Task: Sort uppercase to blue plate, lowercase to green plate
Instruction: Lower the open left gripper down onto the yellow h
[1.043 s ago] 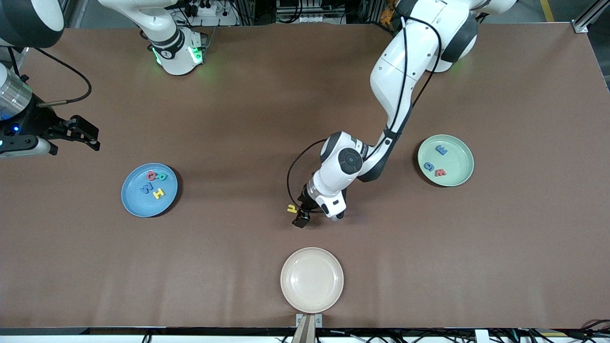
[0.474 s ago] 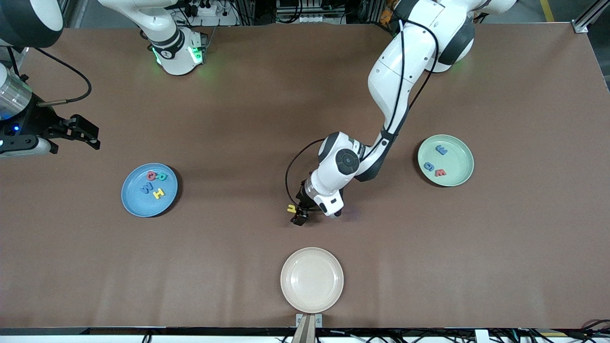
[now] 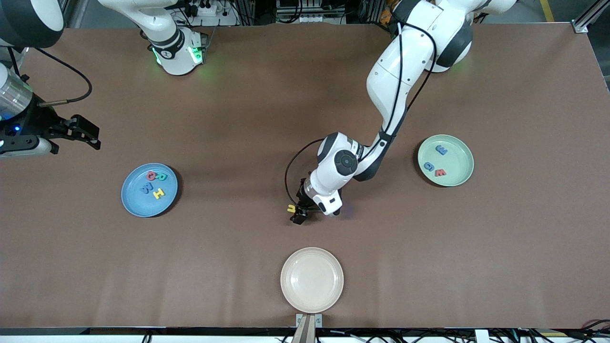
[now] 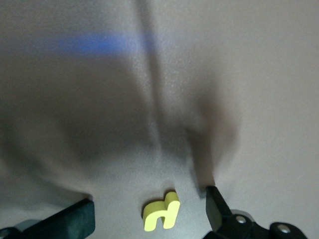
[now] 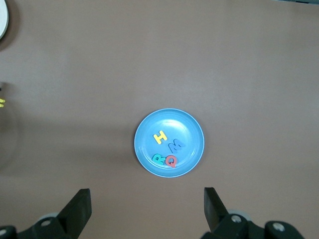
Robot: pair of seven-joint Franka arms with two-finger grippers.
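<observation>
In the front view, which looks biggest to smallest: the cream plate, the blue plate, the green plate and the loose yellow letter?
1. Cream plate, though it lies nearest the camera, so its lead is unsure.
2. Blue plate and green plate: they look alike, no ranking.
3. Yellow letter, by far the smallest.

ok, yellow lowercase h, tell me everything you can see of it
The yellow h is a small flat bright-yellow letter, foam or soft plastic by its look, with rounded edges. It lies flat on the bare brown table, near the middle, farther from the front camera than the cream plate and on no plate. The left gripper is low over it, its open fingers on either side and apart from it. Only the table touches it.
</observation>
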